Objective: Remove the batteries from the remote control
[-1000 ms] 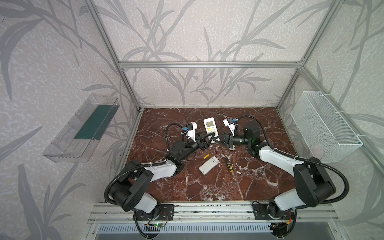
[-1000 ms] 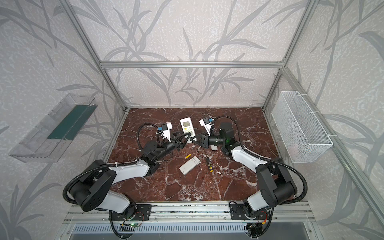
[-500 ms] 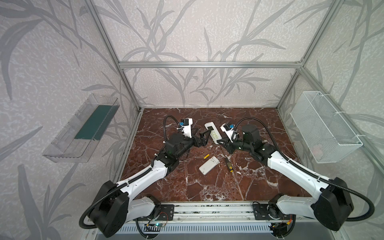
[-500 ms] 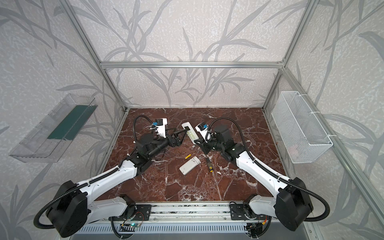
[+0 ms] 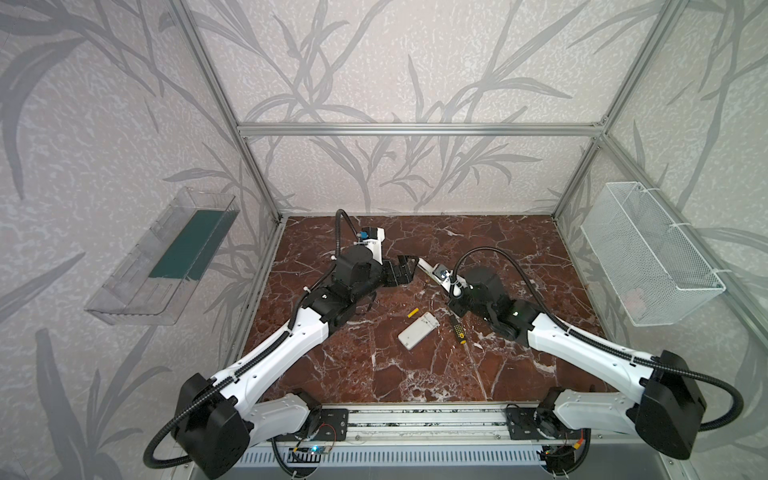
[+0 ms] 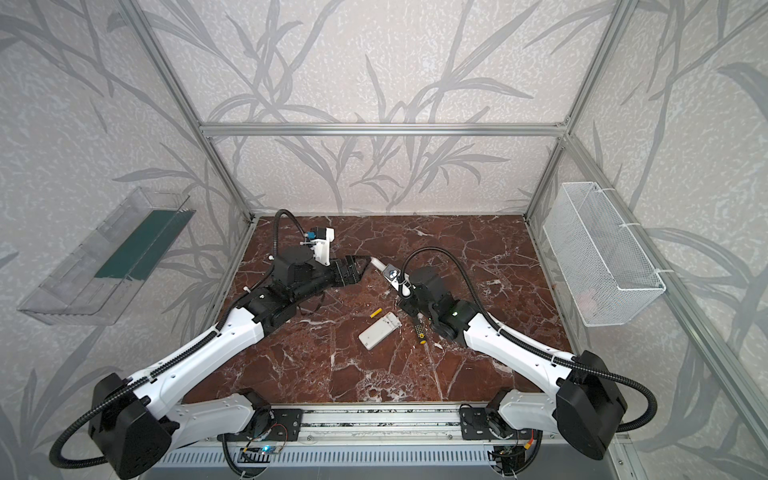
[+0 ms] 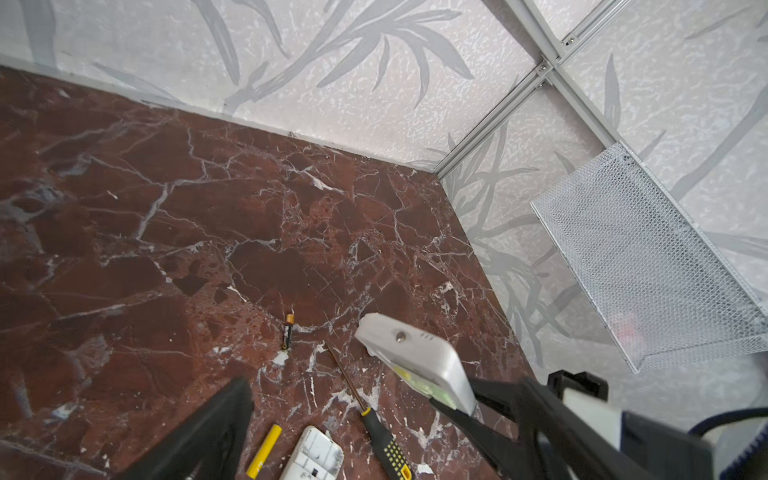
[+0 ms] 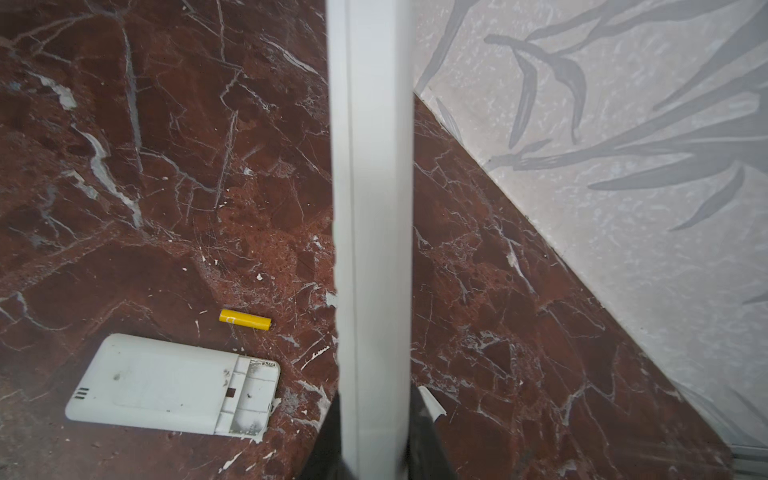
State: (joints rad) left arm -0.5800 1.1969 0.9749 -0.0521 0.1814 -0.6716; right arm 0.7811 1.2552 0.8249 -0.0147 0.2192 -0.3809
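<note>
On red-veined marble tabletop [image 5: 374, 374], 1 yellow battery [image 5: 412, 312] lies; leaf-patterned walls [image 5: 415, 62] surround.

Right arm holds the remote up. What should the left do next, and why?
Probably ease the open left gripper onto the remote's free end to steady it. The right gripper is shut on the other end and holds it clear of the table. The left's jaws stand wide beside the tip, apparently not touching it.

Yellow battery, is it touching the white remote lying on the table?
Apart. The right wrist view shows bare table between the yellow battery and the white remote.
</note>
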